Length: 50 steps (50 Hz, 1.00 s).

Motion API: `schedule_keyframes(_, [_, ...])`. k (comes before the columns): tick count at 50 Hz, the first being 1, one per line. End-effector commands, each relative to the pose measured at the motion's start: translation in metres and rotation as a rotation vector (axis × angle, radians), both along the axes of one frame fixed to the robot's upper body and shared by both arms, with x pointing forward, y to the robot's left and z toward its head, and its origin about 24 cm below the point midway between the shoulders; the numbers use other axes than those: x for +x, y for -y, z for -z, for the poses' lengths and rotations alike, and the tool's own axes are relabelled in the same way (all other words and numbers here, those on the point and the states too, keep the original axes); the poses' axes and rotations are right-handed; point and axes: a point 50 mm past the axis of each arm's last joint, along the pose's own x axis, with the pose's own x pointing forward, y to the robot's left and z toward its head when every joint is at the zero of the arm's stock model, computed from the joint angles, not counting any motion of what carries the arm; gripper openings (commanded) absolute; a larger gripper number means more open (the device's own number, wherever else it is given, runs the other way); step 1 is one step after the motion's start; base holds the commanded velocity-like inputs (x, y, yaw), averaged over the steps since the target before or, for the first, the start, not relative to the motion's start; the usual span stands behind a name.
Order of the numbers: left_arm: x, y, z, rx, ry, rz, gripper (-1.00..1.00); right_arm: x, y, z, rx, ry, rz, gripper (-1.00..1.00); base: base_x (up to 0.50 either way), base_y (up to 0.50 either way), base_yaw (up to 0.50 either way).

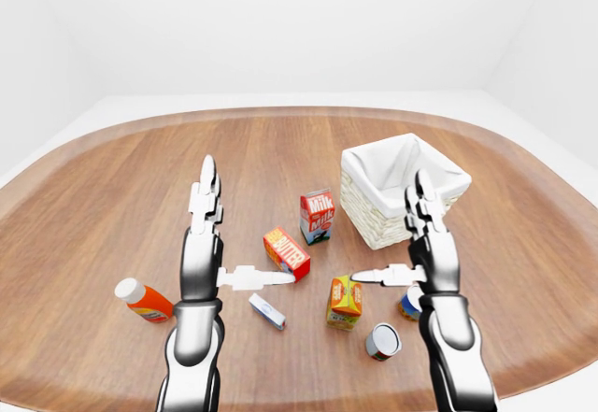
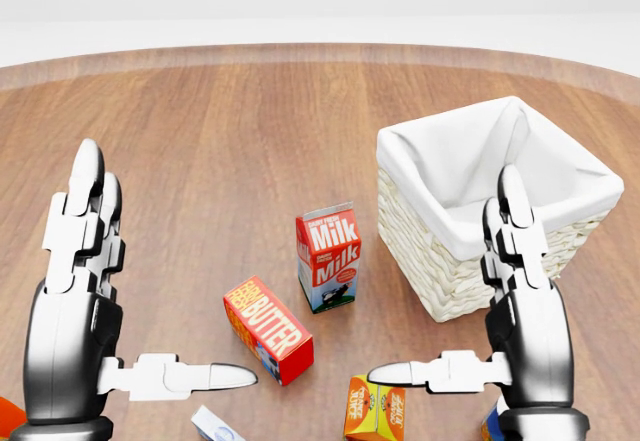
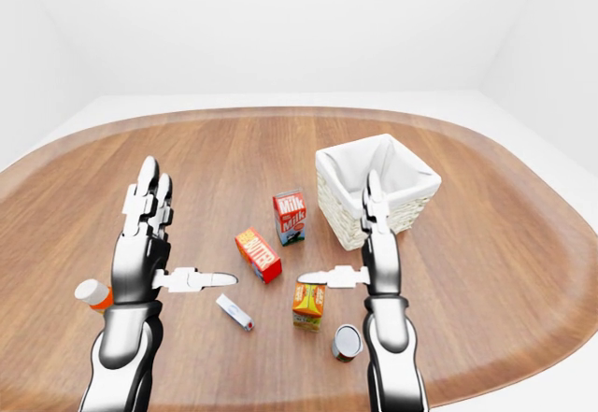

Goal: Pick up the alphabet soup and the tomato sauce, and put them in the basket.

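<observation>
A dark red can with a grey lid [image 1: 383, 341] stands upright on the wooden table, low in the left-eye view and just below my right hand. A blue-labelled can [image 1: 408, 303] stands half hidden behind my right wrist; I cannot read either label. The white-lined wicker basket [image 1: 369, 218] stands above and right of centre, with nothing in it that I can see. My left hand [image 1: 249, 220] and right hand [image 1: 387, 225] are both held up open, fingers straight and thumbs pointing inward, holding nothing.
Between the hands lie a milk carton [image 2: 327, 256], a red butter box [image 2: 268, 329] and an orange juice carton [image 2: 375, 409]. A small white-and-blue box [image 1: 266, 311] and a ketchup bottle [image 1: 143, 301] lie lower left. The table's rounded edge runs all round.
</observation>
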Motion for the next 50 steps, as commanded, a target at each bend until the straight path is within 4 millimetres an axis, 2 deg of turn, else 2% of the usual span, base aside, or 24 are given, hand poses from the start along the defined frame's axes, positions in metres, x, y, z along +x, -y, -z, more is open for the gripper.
schedule_keyframes(1, [0.001,0.000,0.003,0.010,-0.014,-0.001,1.00,-0.001,0.002,-0.006,-0.010,0.028,0.011,1.00,0.00,0.00,0.00])
schedule_keyframes(6, [0.001,0.001,0.002,0.015,-0.011,0.001,1.00,-0.002,0.004,-0.013,-0.035,0.054,0.018,1.00,0.00,0.00,0.00])
schedule_keyframes(9, [0.001,0.000,0.005,0.016,-0.021,-0.001,1.00,-0.003,0.009,-0.025,-0.114,0.104,0.037,1.00,0.00,0.00,0.00])
schedule_keyframes(15, [0.000,0.001,0.004,0.017,-0.016,0.001,1.00,-0.002,0.015,-0.026,-0.269,0.092,0.069,1.00,0.00,0.00,0.00])
schedule_keyframes(19, [0.000,0.001,0.003,0.019,-0.016,0.002,1.00,-0.004,0.022,-0.034,-0.398,0.105,0.104,1.00,0.00,0.00,0.00])
schedule_keyframes(30, [0.001,0.001,0.005,0.021,-0.023,0.003,1.00,0.001,0.035,-0.025,-0.560,0.028,0.171,1.00,0.00,0.00,0.00])
schedule_keyframes(33, [0.001,0.001,0.005,0.021,-0.023,0.004,1.00,0.001,0.036,-0.026,-0.560,0.027,0.160,1.00,0.00,0.00,0.00])
schedule_keyframes(37, [0.001,0.002,0.005,0.022,-0.023,0.005,1.00,0.001,0.039,-0.013,-0.606,-0.039,0.167,1.00,0.00,0.00,0.00])
schedule_keyframes(41, [0.001,0.001,0.006,0.022,-0.027,0.003,1.00,0.000,0.042,-0.014,-0.658,-0.047,0.185,1.00,0.00,0.00,0.00])
schedule_keyframes(46, [0.001,0.001,0.005,0.022,-0.023,0.005,1.00,-0.001,0.049,-0.005,-0.780,-0.106,0.224,1.00,0.00,0.00,0.00])
schedule_keyframes(50, [0.001,0.001,0.005,0.023,-0.024,0.005,1.00,0.000,0.051,-0.002,-0.785,-0.131,0.213,1.00,0.00,0.00,0.00])
